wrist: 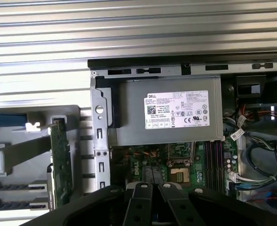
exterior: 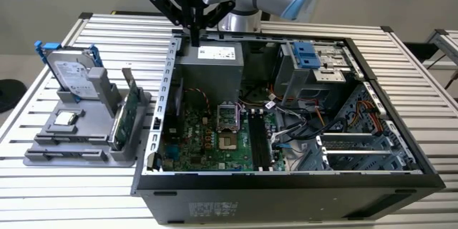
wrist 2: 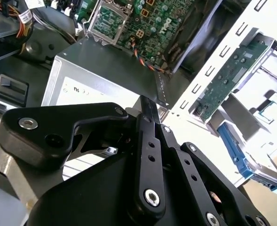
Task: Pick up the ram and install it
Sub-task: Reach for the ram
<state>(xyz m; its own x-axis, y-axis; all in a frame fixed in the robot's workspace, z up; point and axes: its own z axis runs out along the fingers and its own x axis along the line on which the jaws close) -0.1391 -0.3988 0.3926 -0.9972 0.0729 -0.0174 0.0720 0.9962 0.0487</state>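
Observation:
I see no ram in the front grooves of the grey holder (exterior: 32,159); the first wrist view shows them empty too. My gripper (exterior: 194,40) hangs shut and empty above the back rim of the open computer case (exterior: 286,179), over the power supply (exterior: 211,73), well away from the holder. In both wrist views the black fingers (wrist 2: 147,108) (wrist: 143,193) sit closed together with nothing between them. The black memory slots (exterior: 258,143) run along the motherboard beside the processor socket (exterior: 227,115).
A silver hard drive with blue rails (exterior: 72,73) stands at the holder's back, a green expansion card (exterior: 119,124) stands on edge at its case side, and a small chip (exterior: 66,118) lies flat. Cables (exterior: 286,116) and a drive cage (exterior: 315,63) crowd the case's far side.

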